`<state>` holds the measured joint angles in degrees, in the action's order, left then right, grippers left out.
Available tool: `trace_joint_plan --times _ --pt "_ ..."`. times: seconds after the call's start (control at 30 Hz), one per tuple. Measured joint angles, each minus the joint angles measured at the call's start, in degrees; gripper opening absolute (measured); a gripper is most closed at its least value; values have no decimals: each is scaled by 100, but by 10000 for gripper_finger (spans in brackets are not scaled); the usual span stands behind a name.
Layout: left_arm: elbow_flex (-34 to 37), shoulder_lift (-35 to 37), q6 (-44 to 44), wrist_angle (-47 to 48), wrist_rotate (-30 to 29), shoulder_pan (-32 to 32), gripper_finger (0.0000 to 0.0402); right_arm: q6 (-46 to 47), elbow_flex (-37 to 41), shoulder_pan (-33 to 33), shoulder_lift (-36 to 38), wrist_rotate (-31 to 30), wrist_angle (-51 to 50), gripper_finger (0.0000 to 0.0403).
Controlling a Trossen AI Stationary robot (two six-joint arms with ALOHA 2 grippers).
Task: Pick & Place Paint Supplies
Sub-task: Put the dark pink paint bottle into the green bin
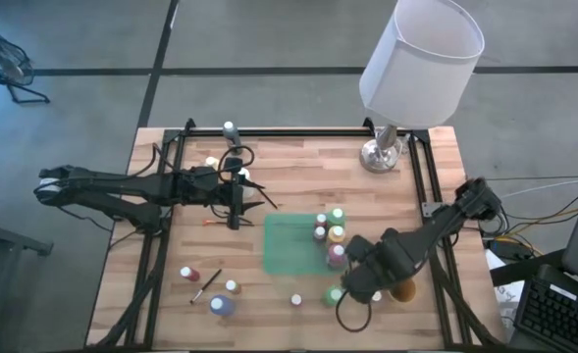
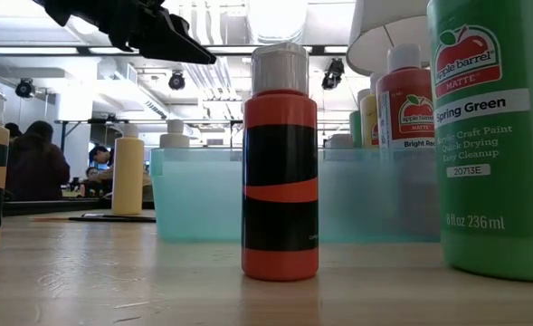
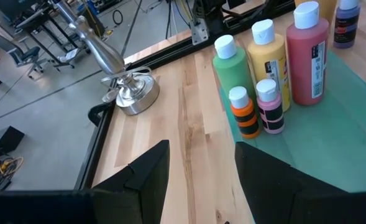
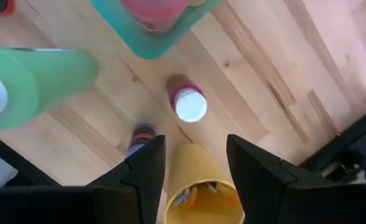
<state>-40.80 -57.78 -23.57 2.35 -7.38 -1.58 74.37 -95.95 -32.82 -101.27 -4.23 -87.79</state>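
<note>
The small plastic paint bottles, pale-capped and round-bodied, look light and stiff but smooth-sided, so I judge they could slip or tip if pinched high; the middle of the body seems the safest hold. Several already stand in the translucent green rectangular bin in the middle of the pale wooden desk: a green bottle, a yellow bottle, a red bottle and two short striped ones, packed close together. The right gripper, its fingers apart and holding nothing, hangs just beside the bin's near-right corner, above a small white-capped pink bottle standing alone; a tall spring-green bottle and a tan ribbed cup crowd it on either side, so room there is tight. The left gripper, also spread and empty, waits on the bin's left side; the silver-based lamp stands well beyond the bin. More bottles and a thin dark brush lie to the bin's left-front, near the desk edge, with open wood around them.
</note>
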Motion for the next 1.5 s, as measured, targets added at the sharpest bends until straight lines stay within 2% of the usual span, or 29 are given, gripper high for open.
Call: trace_joint_plan --times 0.17,0.5,0.87,1.2,1.5 --pt "0 0 -2 0 0 0 188 -243 454 176 191 44 424 177" --pt "1 0 0 -2 0 0 188 -691 1122 500 203 562 899 191" --pt "2 0 9 -19 0 1 188 -796 1357 513 203 587 1371 179" --pt "1 0 13 -17 0 1 188 -810 1727 509 201 642 1668 198" --pt "0 0 19 -15 0 2 188 -839 1937 510 201 640 1841 175"
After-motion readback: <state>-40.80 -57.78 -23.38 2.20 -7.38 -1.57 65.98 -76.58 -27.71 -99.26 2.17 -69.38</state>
